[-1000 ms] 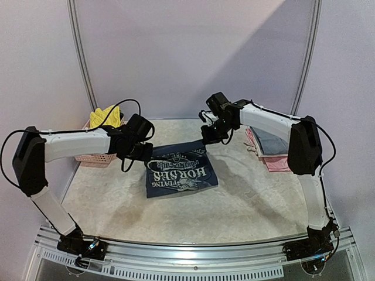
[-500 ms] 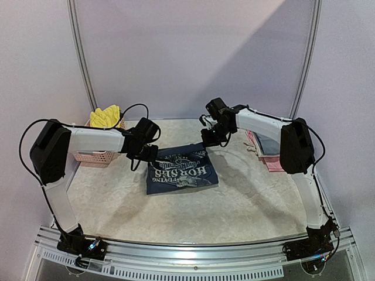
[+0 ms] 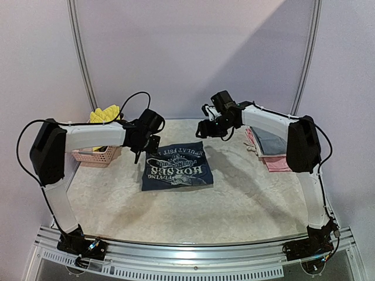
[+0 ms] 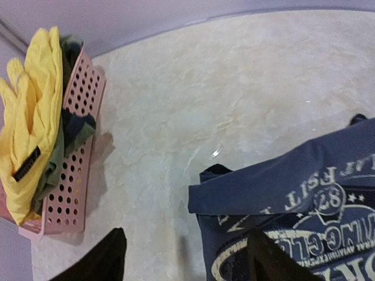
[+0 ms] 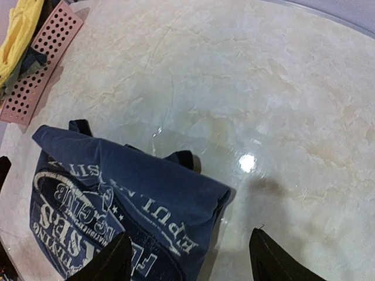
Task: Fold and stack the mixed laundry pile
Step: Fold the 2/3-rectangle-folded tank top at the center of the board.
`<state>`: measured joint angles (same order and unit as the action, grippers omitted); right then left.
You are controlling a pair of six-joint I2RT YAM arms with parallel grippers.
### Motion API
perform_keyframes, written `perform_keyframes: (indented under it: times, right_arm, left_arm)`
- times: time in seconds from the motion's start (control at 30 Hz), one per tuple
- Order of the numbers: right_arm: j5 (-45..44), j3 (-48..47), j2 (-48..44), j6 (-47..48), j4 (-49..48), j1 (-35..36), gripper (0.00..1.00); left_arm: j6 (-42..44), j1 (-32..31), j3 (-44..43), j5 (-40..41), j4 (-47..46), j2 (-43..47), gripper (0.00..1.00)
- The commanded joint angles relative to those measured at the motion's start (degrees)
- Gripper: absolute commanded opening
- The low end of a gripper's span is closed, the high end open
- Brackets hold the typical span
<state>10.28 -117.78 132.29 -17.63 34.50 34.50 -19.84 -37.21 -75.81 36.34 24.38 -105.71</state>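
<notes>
A navy blue top [image 3: 177,168] with white lettering lies folded flat in the middle of the table, also seen as the navy top [image 4: 293,193] and the navy top [image 5: 129,187]. My left gripper [image 3: 153,140] hovers open just above its far left corner, and in its own view the left gripper [image 4: 187,263] holds nothing. My right gripper [image 3: 205,127] hangs open over the far right corner. The right gripper [image 5: 190,260] is empty too. A yellow garment [image 3: 104,114] drapes over the basket. Folded grey and pink pieces [image 3: 270,147] are stacked at the right.
A pink lattice basket [image 3: 94,156] stands at the table's back left, and the basket [image 4: 76,152] holds the yellow garment [image 4: 29,134] and darker cloth. Flat pale walls close off the back and sides. The basket [image 5: 41,58] shows far left.
Both grippers have opened and let go of the navy top's far edge, then lifted slightly away. The top now lies squarer and flatter on the table.
</notes>
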Motion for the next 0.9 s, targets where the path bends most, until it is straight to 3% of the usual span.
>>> perform_keyframes:
  times: [0.0,0.17,0.27,0.43,0.87]
  right_arm:
    - [4.5,10.6,-10.8,0.0,-6.3,1.0,0.7]
    - [14.4,20.9,-16.3,0.2,-12.8,2.9,0.54]
    - [19.7,19.4,-14.0,0.9,-12.9,3.9,0.39]
    - [24.3,14.5,-6.4,0.1,-13.0,4.2,0.24]
    - [29.7,-7.7,14.7,-1.0,-7.1,0.0,0.15]
  left_arm:
    - [-1.0,-3.8,4.2,-3.7,2.1,7.2,0.64]
    - [-2.8,-6.4,9.8,-12.9,-1.1,10.9,0.46]
    - [-3.8,-7.3,12.8,-18.6,-5.2,11.4,0.37]
    - [-5.5,-7.4,16.6,-23.3,-10.8,9.0,0.27]
    - [-8.3,-7.4,24.6,-22.3,-15.9,4.6,0.21]
